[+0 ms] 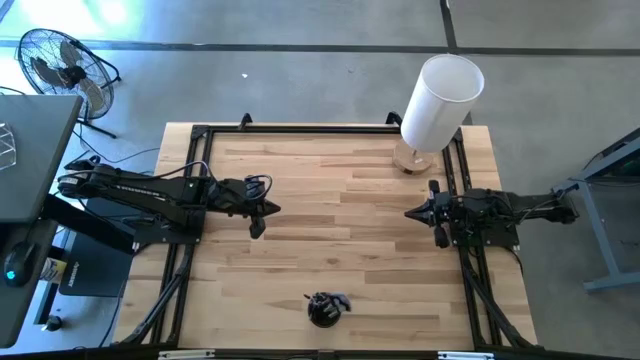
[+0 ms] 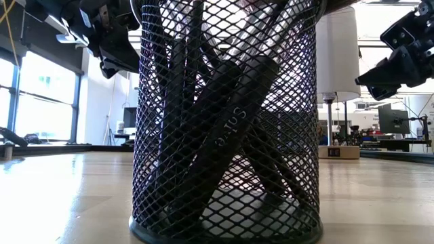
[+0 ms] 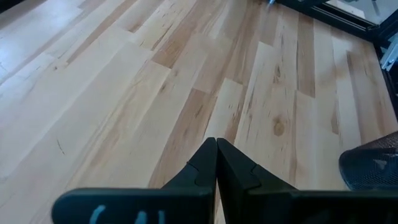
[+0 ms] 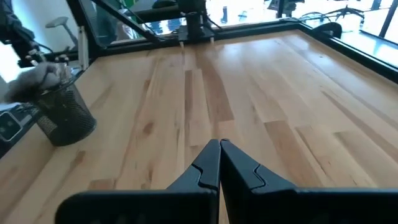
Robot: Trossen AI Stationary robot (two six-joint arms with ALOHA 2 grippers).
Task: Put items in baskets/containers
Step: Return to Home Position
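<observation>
A small round black mesh cup (image 1: 322, 310) stands near the table's near edge, and fills the low view (image 2: 227, 122). Several dark-handled brushes (image 2: 230, 135) stand tilted inside it, leaning on its wall; pale tips show above its rim (image 4: 50, 74). My left gripper (image 1: 262, 212) hovers over the table's left side, shut and empty, with its fingers (image 3: 216, 163) closed together. My right gripper (image 1: 412, 212) hovers at the right side, shut and empty (image 4: 219, 158). Both are well away from the cup.
A tall white cylinder (image 1: 438, 100) on a round wooden base stands at the far right corner. Bare wood (image 1: 340, 200) lies between the two grippers. Black frame rails run along the left, far and right edges. A fan (image 1: 55, 65) stands on the floor beyond the table.
</observation>
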